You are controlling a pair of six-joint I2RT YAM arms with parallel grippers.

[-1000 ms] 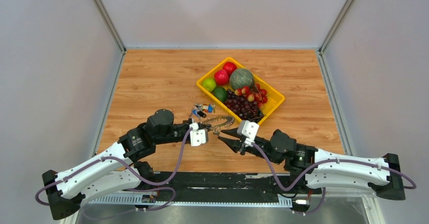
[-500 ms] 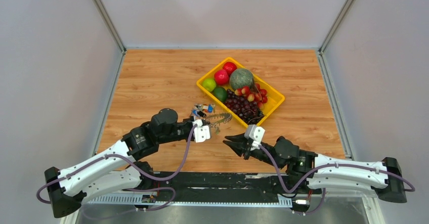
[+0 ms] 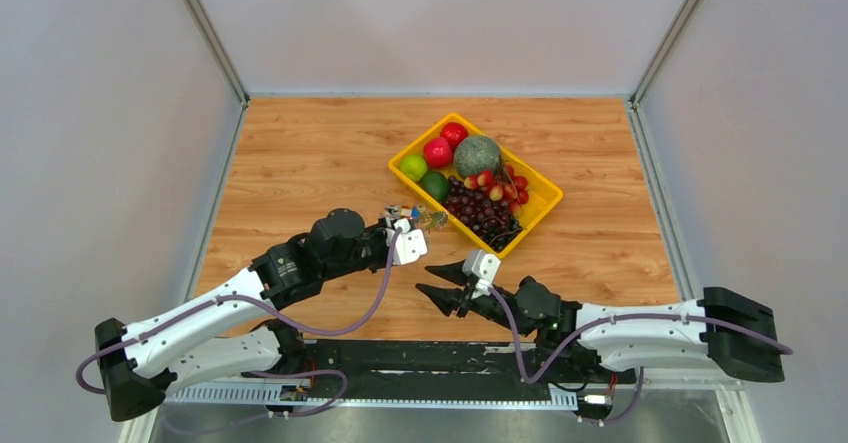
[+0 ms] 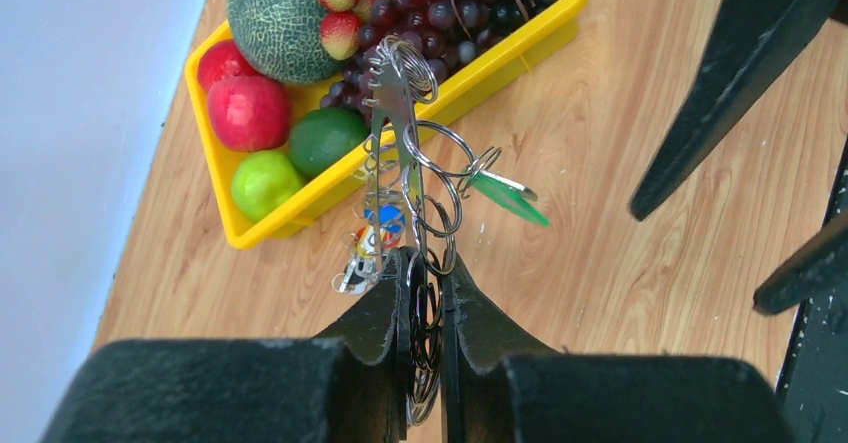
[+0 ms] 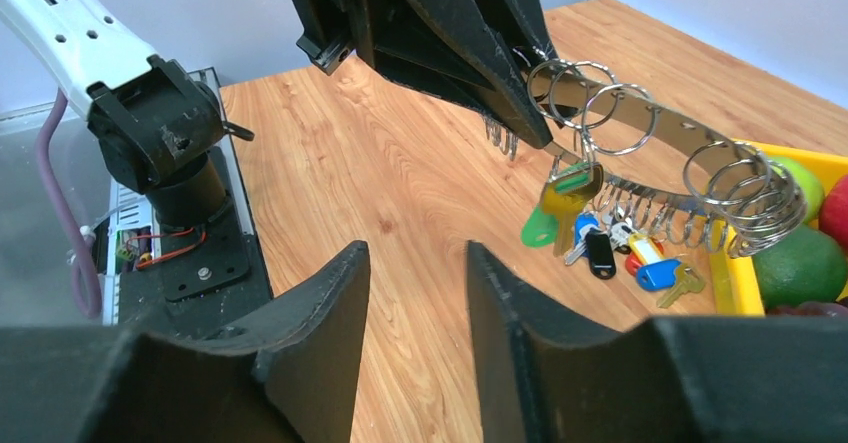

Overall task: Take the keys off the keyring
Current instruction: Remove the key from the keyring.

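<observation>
Above the wooden counter [image 4: 600, 303], beside the yellow plastic tray [image 4: 500, 63], the left pincer [image 4: 425, 263] is clamping the large thin silver metal keyring [image 4: 400, 133] edge-on, its length running toward the tray, a small brass key [image 5: 640, 206] dangling. Nearer the bases, the right pincer [image 5: 415, 258] is hovering part-open and empty, facing the ring's free span just ahead.

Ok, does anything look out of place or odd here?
Nothing spilled or damaged. The keyring hangs in the air, clamped in the left gripper, green tag dangling; a coloured-key bunch lies loose beside the yellow tray.
</observation>
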